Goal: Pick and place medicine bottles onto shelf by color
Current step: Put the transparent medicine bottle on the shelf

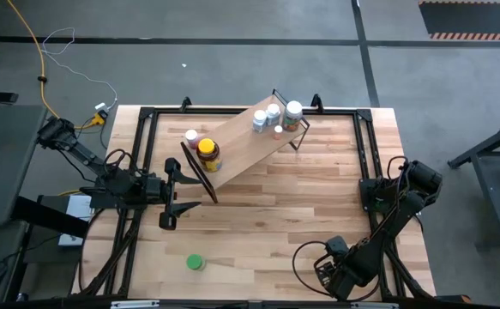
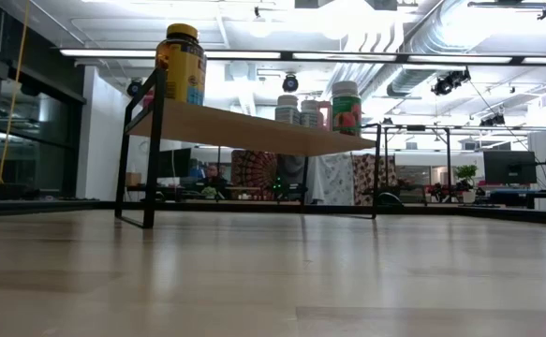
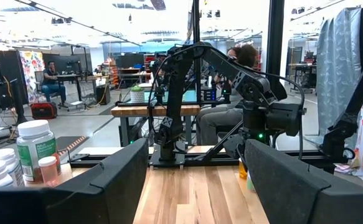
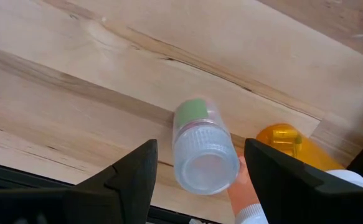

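We saw the shelf (image 1: pixel 241 146) lying diagonally at upper centre of the table (image 1: pixel 318 215), bottles (image 1: pixel 271 116) clustered on its right end and an amber jar (image 1: pixel 207 154) on its left. The left gripper (image 1: pixel 171 193) stood open beside it. The right gripper (image 4: pixel 197 177) was open above a clear bottle (image 4: pixel 200 149) on the table.

Pretty standard open lab space: grey floor (image 1: pixel 232 51) all around the butcher-block table (image 1: pixel 267 232), with a yellow cable (image 1: pixel 37 51) snaking across the upper left of the overhead frame and a striped hazard mat (image 1: pixel 472 35) in the upper right corner. At table height there are long ceiling light strips (image 2: pixel 282 56) across the top, exposed silver ducts (image 2: pixel 413 47) upper right, and a patterned hanging (image 2: pixel 254 170) mid-frame. Farther back, a person at a desk (image 3: pixel 51 78) sits at left and patterned curtains (image 3: pixel 340 62) hang at right.
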{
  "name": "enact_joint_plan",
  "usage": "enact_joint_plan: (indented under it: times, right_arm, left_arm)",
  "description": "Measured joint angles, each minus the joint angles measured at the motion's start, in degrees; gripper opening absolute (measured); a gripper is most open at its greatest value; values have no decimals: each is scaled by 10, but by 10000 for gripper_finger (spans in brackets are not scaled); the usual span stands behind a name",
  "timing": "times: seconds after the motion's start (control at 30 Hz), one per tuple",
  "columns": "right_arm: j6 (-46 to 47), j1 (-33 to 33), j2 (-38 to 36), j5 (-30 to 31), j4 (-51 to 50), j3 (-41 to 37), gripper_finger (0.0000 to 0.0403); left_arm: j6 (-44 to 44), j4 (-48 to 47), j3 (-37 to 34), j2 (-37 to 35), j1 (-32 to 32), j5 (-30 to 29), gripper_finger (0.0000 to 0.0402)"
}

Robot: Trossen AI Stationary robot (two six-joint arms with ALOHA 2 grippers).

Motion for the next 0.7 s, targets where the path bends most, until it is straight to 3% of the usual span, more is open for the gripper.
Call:
enact_joint_plan:
  times: [0.7]
  right_arm:
    - [6, 0, 0, 0, 7, 0, 232]
  left_arm:
    - [-2, 0, 0, 0, 0, -2, 257]
